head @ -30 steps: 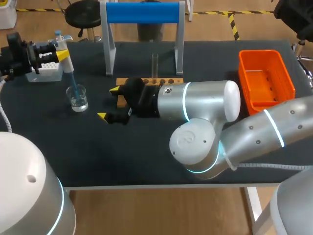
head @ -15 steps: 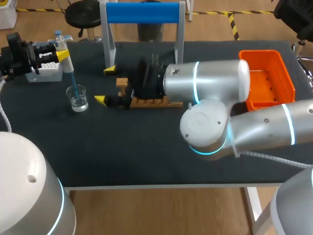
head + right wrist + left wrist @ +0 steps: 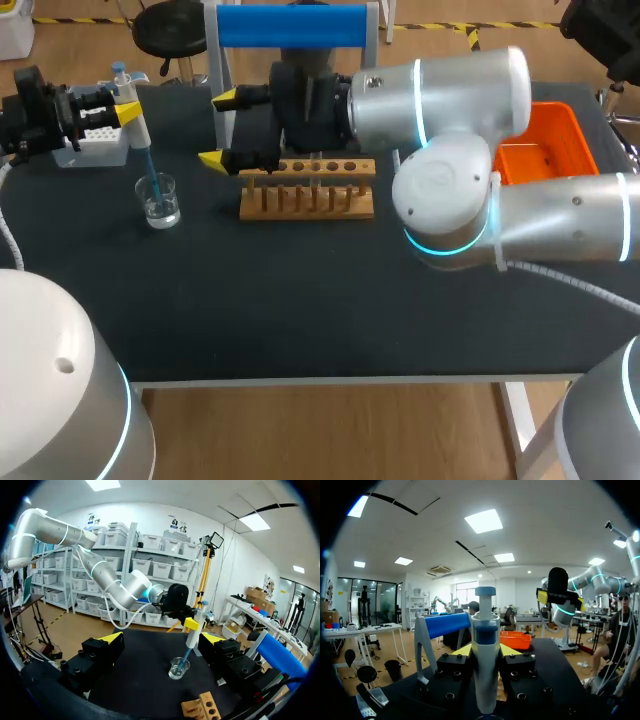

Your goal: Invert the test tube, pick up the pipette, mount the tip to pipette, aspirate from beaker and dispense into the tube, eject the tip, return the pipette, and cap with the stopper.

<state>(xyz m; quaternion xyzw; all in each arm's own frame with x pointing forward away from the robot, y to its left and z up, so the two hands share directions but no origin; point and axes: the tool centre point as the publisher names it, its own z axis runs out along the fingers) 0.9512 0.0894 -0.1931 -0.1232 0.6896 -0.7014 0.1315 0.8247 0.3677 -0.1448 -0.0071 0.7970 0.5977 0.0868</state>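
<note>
My left gripper (image 3: 122,108) at the table's far left is shut on the white pipette (image 3: 135,125), which hangs upright. Its blue tip dips into the glass beaker (image 3: 160,200). In the left wrist view the pipette (image 3: 485,665) stands clamped between the two yellow-tipped fingers. My right gripper (image 3: 219,129) hovers open and empty over the left end of the wooden tube rack (image 3: 307,187), facing the beaker (image 3: 179,669) and pipette (image 3: 195,627). The right arm hides the upper part of the test tube.
A stand with a blue bar (image 3: 290,25) rises behind the rack, its left leg beside my right gripper. A white tip box (image 3: 95,145) sits under my left gripper. An orange bin (image 3: 565,140) stands at the back right, partly behind the right arm.
My right arm has swung from in front of the rack up and back, uncovering the rack; its open gripper now hovers by the stand's left leg. The left arm and pipette have not moved.
</note>
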